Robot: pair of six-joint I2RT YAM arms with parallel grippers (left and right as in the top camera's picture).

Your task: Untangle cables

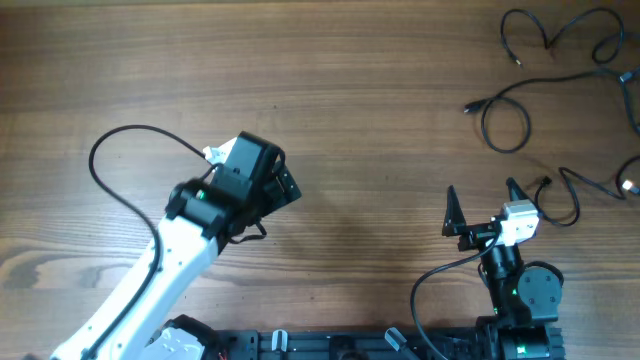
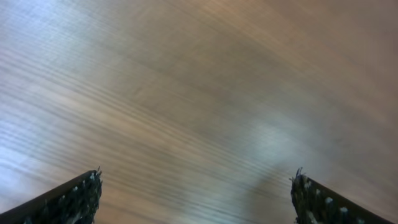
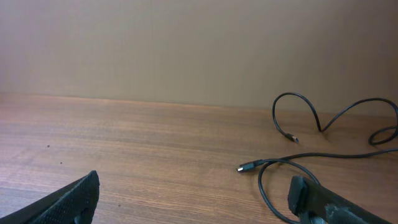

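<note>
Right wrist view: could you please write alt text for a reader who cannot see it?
Thin black cables lie loose on the right of a wooden table, one plug end pointing left. The right claw is open and empty, its fingertips along the bottom edge.

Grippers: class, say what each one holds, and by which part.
Nothing is held. The left gripper and the right gripper both stand open and empty; the cables lie loose, none between either pair of fingers.

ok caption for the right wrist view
Open right gripper low over wooden table, loose black cables ahead to the right
</note>
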